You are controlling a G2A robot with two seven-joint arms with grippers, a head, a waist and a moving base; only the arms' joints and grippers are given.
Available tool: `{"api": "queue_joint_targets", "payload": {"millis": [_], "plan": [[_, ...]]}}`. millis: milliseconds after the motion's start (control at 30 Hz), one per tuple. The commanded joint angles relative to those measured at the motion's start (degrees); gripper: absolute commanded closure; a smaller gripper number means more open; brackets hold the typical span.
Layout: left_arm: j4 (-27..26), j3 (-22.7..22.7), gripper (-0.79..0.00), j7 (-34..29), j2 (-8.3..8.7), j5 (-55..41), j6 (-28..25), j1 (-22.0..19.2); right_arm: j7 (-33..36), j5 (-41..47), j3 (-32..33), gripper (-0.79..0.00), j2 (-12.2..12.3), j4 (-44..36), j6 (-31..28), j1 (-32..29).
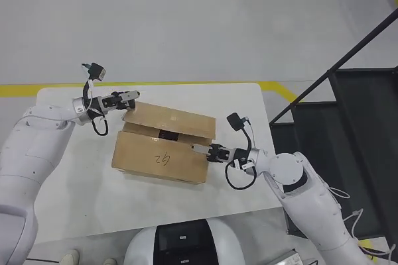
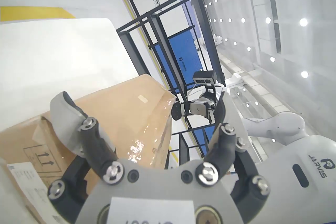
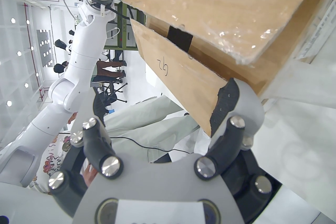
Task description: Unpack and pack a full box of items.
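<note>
Broadly, a white table [image 1: 73, 199] takes up the middle of the top view, with dark metal stairs [image 1: 345, 126] off at 3 o'clock and a yellow floor line [image 1: 13, 89] beyond it at 12 o'clock. At the table's centre sits the cardboard box [image 1: 160, 165], slightly skewed, its long sides running from 9 towards 3 o'clock. Its two top flaps are not fully shut: the far flap [image 1: 176, 121], edged with clear tape, and the near flap [image 1: 152, 156], which bears a handwritten mark, leave a narrow gap [image 1: 169, 135] with something dark showing inside. The left gripper [image 1: 131, 97] is at the box's 10 o'clock corner, against the far flap; its fingers [image 2: 65, 110] stand wide apart, one resting on the cardboard, the other clear of it. The right gripper [image 1: 200, 149] is at the box's 3 o'clock end, at the near flap's edge; its jaws are also spread, one pad [image 3: 225, 104] touching the flap's end.
</note>
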Motion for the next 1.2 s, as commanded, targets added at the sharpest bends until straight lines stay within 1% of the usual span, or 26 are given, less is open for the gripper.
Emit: {"api": "queue_joint_targets", "payload": {"millis": [0, 133, 267, 367, 500, 667, 867, 967, 1067, 1167], "plan": [[-1.4, 0.3, -0.785, -1.1, 0.74, -0.8, 1.1, 0.3, -0.2, -0.3, -0.3, -0.785, 0.0, 0.3, 0.2, 0.1], [-3.4, 0.7, -0.785, -3.1, 2.12, -1.7, 3.2, 0.5, -0.3, -1.4, -0.9, -0.785, 0.1, 0.7, 0.7, 0.5], [-5.0, 1.3, -0.785, -6.6, 3.41, -2.1, 6.7, 0.5, -0.6, -3.1, -1.4, -0.785, 0.1, 1.0, 1.5, 1.0], [-6.0, 1.7, -0.785, -9.7, 4.35, -1.5, 9.8, 0.3, -1.8, -5.2, -2.1, -0.785, 0.1, 1.2, 2.7, 1.8], [-6.8, 2.3, -0.785, -11.9, 5.3, -1.2, 12.0, 0.1, -3.1, -5.8, -3.5, -0.785, -0.2, 1.7, 4.1, 3.2], [-7.4, 2.9, -0.785, -14.0, 6.12, -1.5, 14.0, -0.2, -3.9, -7.7, -4.7, -0.785, -0.3, 2.5, 6.1, 4.5], [-8.3, 2.9, -0.785, -17.8, 6.9, -4.3, 17.8, -0.4, -4.5, -9.4, -5.9, -0.785, -0.5, 3.3, 7.9, 5.9], [-8.5, 3.2, -0.785, -19.7, 7.19, -4.1, 19.7, -0.5, -4.6, -10.0, -6.5, -0.785, -0.6, 3.6, 8.5, 6.6], [-8.6, 3.7, -0.785, -20.4, 7.38, -2.9, 20.4, -0.5, -5.0, -10.5, -7.0, -0.785, -0.7, 3.9, 9.0, 7.2], [-8.6, 4.1, -0.785, -19.8, 7.5, -1.8, 19.9, -0.7, -5.2, -10.5, -7.1, -0.785, -0.8, 4.2, 9.3, 7.5]]}}
